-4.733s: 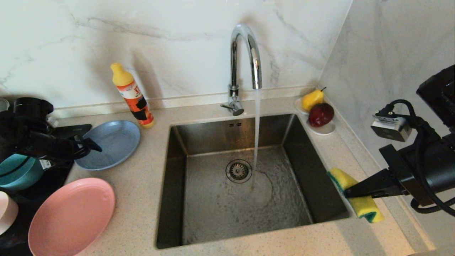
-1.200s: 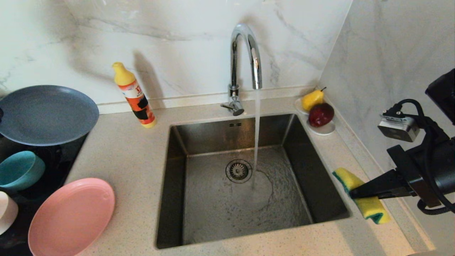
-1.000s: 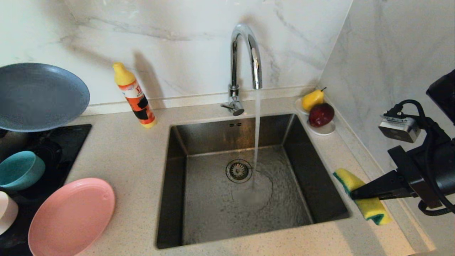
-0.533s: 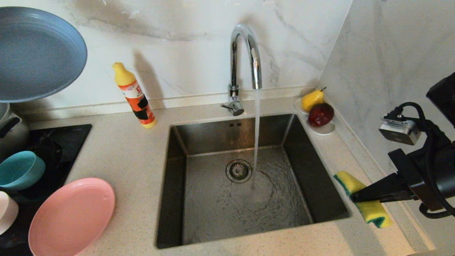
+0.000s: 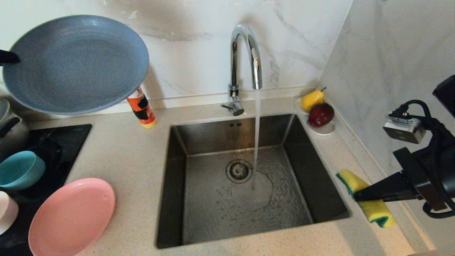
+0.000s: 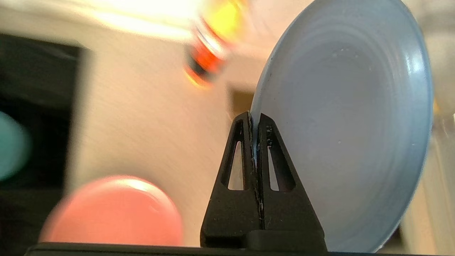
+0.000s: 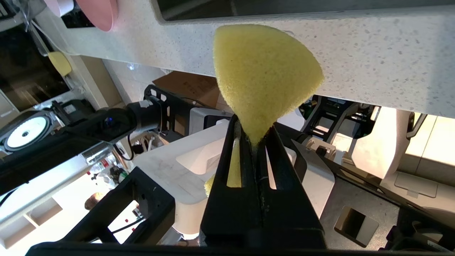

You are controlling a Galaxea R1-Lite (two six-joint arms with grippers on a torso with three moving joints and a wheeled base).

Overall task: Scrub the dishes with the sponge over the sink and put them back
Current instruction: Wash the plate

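Observation:
My left gripper (image 6: 254, 119) is shut on the rim of the grey-blue plate (image 5: 76, 64), which hangs high above the counter at the far left; only the gripper's tip (image 5: 7, 57) shows in the head view. The salmon-pink plate (image 5: 71, 217), the teal bowl (image 5: 19, 170) and the pale bowl (image 5: 7, 210) sit at the near left. At the right of the sink (image 5: 241, 177), my right gripper (image 5: 357, 195) is shut on the yellow and green sponge (image 5: 369, 202), held well above the counter. In the right wrist view the sponge (image 7: 265, 76) bulges out past the fingertips.
Water runs from the chrome tap (image 5: 245, 60) into the sink near the round drain (image 5: 238, 170). An orange detergent bottle (image 5: 142, 110) stands behind the lifted plate. A small white dish with a pear and an apple (image 5: 318, 110) sits in the back right corner. A steel pot (image 5: 9, 122) stands on the black hob.
The grey-blue plate has risen and swung right towards the sink in my left gripper, and now covers the top of the detergent bottle. My right gripper with the sponge has barely shifted.

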